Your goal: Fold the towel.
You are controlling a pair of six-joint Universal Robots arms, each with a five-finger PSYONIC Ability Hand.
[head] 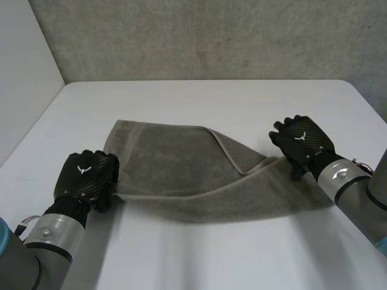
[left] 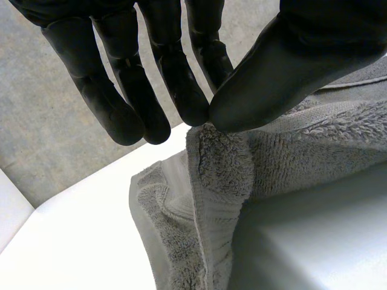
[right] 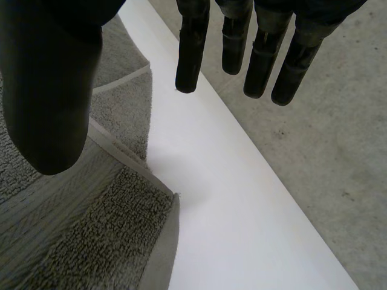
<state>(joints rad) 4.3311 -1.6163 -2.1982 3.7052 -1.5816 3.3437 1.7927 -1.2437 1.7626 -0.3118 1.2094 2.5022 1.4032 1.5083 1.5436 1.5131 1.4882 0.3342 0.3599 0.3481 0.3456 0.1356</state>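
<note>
A grey towel (head: 181, 169) lies across the middle of the white table (head: 211, 96), partly folded, with one corner flap turned over near its right side. My left hand (head: 84, 175) is at the towel's near left corner. In the left wrist view its fingers (left: 181, 90) and thumb meet on the bunched edge of the towel (left: 290, 151) and pinch it, lifted a little off the table (left: 78, 229). My right hand (head: 302, 142) is at the towel's right end. Its fingers (right: 260, 66) are straight and spread from the thumb, above the towel's corner (right: 60, 229) and the table (right: 230, 199).
A grey rough wall (head: 211, 36) rises behind the table's far edge and a white panel (head: 24, 72) stands at the left. Bare tabletop lies beyond the towel and in front of it.
</note>
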